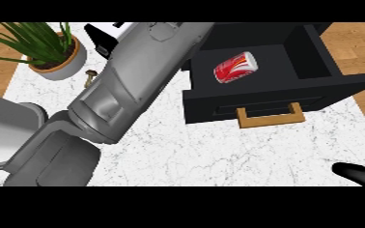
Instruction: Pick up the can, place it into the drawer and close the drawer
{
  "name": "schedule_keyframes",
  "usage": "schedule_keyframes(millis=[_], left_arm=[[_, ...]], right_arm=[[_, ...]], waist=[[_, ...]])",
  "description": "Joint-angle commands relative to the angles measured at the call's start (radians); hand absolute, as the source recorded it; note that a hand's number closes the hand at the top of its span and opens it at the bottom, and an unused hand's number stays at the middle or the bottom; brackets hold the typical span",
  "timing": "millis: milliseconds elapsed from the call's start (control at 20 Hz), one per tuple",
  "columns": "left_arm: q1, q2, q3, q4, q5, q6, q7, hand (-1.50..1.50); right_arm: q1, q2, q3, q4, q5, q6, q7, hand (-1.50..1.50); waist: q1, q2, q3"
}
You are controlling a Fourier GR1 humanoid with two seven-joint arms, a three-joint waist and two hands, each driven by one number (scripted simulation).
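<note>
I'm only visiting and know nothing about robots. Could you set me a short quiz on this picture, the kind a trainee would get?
1. True or false: the red and white drinks can stands upright on the white marble counter.
2. Pick one: the black drawer with the tan wooden handle is A) pulled open, B) pushed shut, C) lifted out and turned upside down.
3. Fill in: the green plant in its round pot shows at the view's upper ____.

Key
1. False: the can lies on its side inside the drawer.
2. A.
3. Left.
</note>
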Motion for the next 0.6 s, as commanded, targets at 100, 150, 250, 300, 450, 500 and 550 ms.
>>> schedule_keyframes(millis=[100, 150, 250, 300, 450, 500, 550], left_arm=[[-0.003, 0.000, -0.058, -0.022, 0.047, 0.057, 0.001, -1.50], [-0.009, 0.000, -0.036, 0.016, 0.048, 0.060, -0.035, -1.50], [-0.008, 0.000, -0.032, -0.002, 0.075, 0.049, -0.033, -1.50], [-0.035, 0.000, -0.008, 0.037, 0.071, 0.046, -0.035, -1.50], [-0.011, 0.000, -0.013, 0.020, 0.104, 0.055, -0.049, -1.50], [-0.002, 0.000, -0.007, 0.020, 0.110, 0.043, -0.071, -1.50], [-0.018, 0.000, -0.022, 0.017, 0.122, 0.065, -0.048, -1.50]], right_arm=[[-0.023, -0.040, 0.048, -0.012, 0.087, 0.017, 0.005, -1.50], [-0.046, -0.049, 0.038, -0.002, 0.078, 0.020, -0.009, -1.50], [-0.031, -0.024, 0.091, 0.011, 0.154, 0.015, -0.062, -1.50], [-0.043, -0.070, 0.053, 0.000, 0.128, 0.041, -0.059, -1.50], [-0.068, -0.119, 0.061, 0.044, 0.189, 0.069, -0.109, -1.50], [-0.094, -0.108, 0.125, 0.050, 0.270, 0.051, -0.116, -1.50], [-0.120, -0.132, 0.122, 0.058, 0.279, 0.060, -0.124, -1.50]], waist=[[-0.003, -0.005, -0.001], [-0.016, 0.006, 0.000], [0.002, 0.003, 0.000], [0.000, 0.004, 0.000], [0.002, 0.002, 0.000], [0.013, 0.007, -0.001], [-0.008, 0.010, 0.000]])
